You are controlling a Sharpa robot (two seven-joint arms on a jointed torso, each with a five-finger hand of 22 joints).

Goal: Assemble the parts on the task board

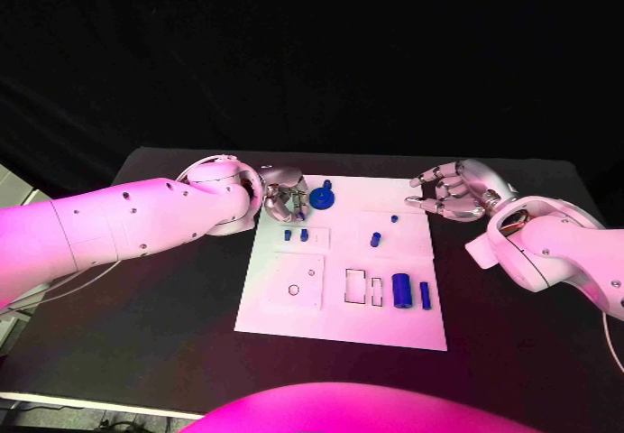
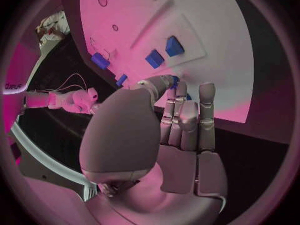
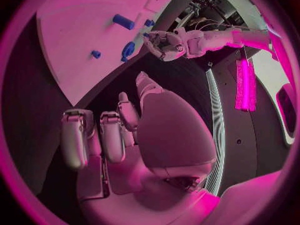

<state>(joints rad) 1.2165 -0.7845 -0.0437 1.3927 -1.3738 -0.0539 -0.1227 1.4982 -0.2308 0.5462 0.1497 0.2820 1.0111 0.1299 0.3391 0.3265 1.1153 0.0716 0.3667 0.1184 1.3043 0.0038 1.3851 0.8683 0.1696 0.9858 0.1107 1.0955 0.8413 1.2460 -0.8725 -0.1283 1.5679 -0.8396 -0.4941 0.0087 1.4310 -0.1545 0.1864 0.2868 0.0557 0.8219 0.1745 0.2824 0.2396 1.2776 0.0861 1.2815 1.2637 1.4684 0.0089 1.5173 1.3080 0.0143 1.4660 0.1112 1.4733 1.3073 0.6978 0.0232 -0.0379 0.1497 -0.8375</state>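
Note:
The white task board [image 1: 341,311] lies mid-table. My left hand [image 1: 279,200] hovers over its far left corner, thumb and a finger pinching a small blue part [image 2: 174,80]. Right beside that hand a round blue part [image 1: 321,197] sits on the board. Two short blue pegs [image 1: 297,234] stand in a raised panel just in front of the hand. Two blue bars [image 1: 412,292] lie near the board's right front, and two small pieces [image 1: 376,240] rest mid-right. My right hand [image 1: 449,192] floats at the board's far right corner, fingers loosely apart, holding nothing.
The board has rectangular cutouts [image 1: 355,285] and a panel with a round hole [image 1: 293,290]. Black table [image 1: 156,298] surrounds the board on both sides. My right wrist view shows my left hand [image 3: 164,42] past the board's edge [image 3: 81,40].

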